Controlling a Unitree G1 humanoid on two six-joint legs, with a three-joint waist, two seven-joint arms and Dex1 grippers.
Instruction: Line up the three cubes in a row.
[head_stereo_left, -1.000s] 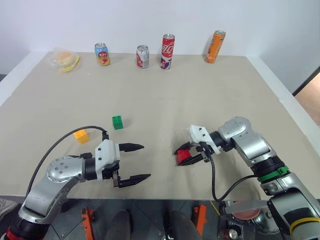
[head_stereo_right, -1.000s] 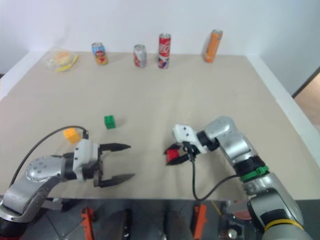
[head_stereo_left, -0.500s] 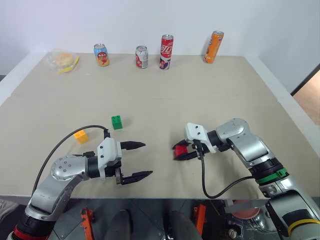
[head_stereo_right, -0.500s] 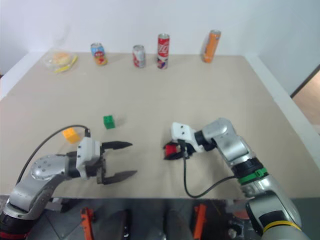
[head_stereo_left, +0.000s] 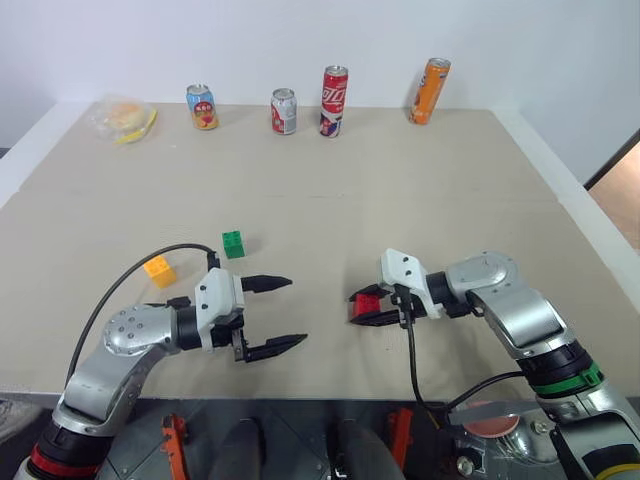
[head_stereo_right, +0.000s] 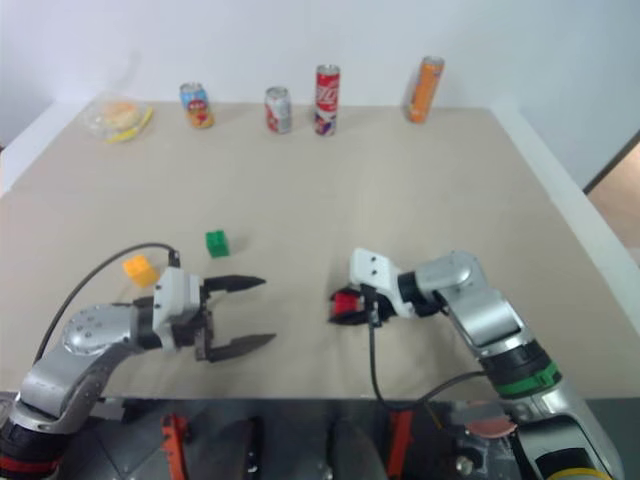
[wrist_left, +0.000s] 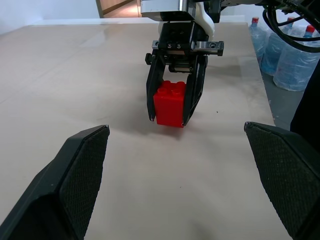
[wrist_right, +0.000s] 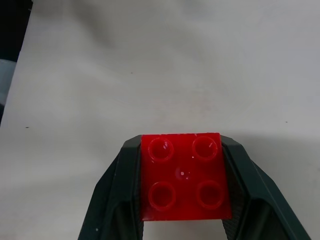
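Observation:
My right gripper (head_stereo_left: 366, 309) is shut on the red cube (head_stereo_left: 367, 302), holding it low over the table's front middle; whether it touches the surface I cannot tell. The right wrist view shows its studded top (wrist_right: 184, 185) between the two fingers (wrist_right: 125, 192). The left wrist view shows the same red cube (wrist_left: 170, 104) clamped ahead. My left gripper (head_stereo_left: 296, 311) stands open and empty to the left of it, pointing toward it. The green cube (head_stereo_left: 233, 243) sits on the table just beyond the left gripper. The yellow-orange cube (head_stereo_left: 158, 269) lies farther left.
Several drink cans stand along the table's far edge: a blue one (head_stereo_left: 203, 107), a silver-red one (head_stereo_left: 285, 111), a tall red one (head_stereo_left: 334, 101) and an orange one (head_stereo_left: 430, 91). A clear bag of food (head_stereo_left: 125, 118) lies at the far left corner.
My right wrist has turned with the red cube still held, and the cube has shifted slightly away from me. The left gripper has stayed open and moved slightly away from me and to the right.

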